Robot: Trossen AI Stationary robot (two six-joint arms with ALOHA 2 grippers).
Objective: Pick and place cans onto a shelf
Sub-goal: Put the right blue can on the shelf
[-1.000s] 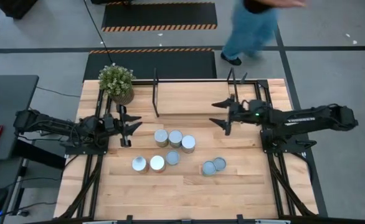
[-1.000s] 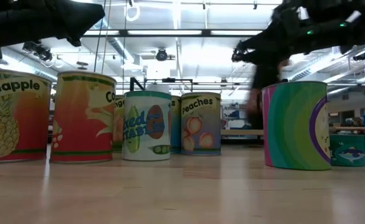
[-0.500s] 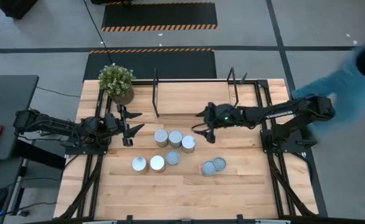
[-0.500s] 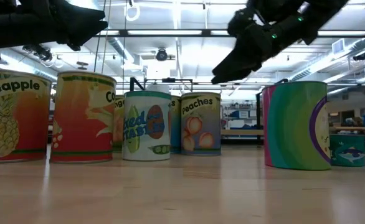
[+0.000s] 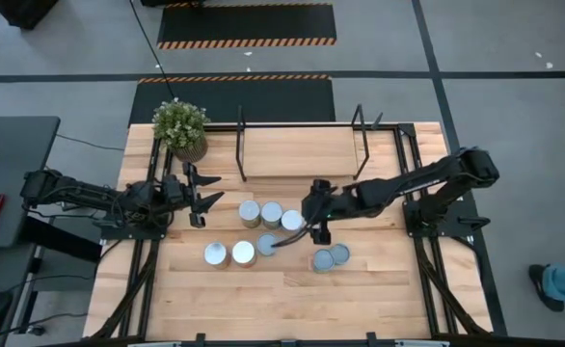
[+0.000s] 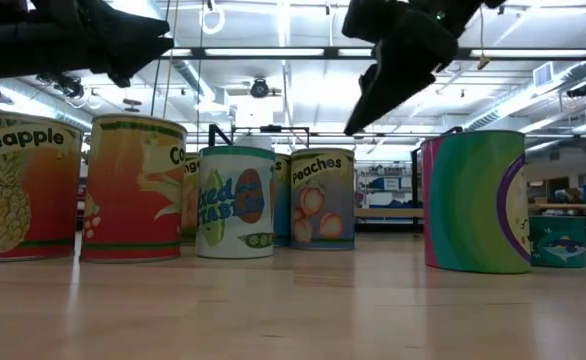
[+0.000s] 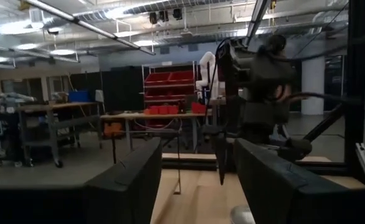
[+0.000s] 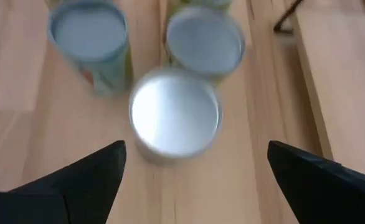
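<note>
Eight cans stand upright on the wooden table: three in a row (image 5: 271,214), three nearer (image 5: 243,253), and two at the right (image 5: 331,257). My right gripper (image 5: 305,226) is open and points down over the silver-topped can (image 8: 175,113) at the row's right end (image 5: 291,222). Its fingers stand on either side of that can, above its top. In the low view the right gripper (image 6: 373,95) hangs above the cans. My left gripper (image 5: 203,198) is open and empty, left of the row, level above the table (image 7: 198,186). The shelf (image 5: 302,152) stands at the far edge.
A potted plant (image 5: 179,127) stands at the far left corner. The shelf's black end frames (image 5: 241,145) rise at each end of its board. Bare tabletop lies near the front edge (image 5: 292,299). A person's leg shows on the floor at the right (image 5: 557,281).
My right gripper has gone from the far right toward the table's left and near side, to the can cluster, and has tipped to point down over the silver-topped can. A person has walked past behind the table toward the right.
</note>
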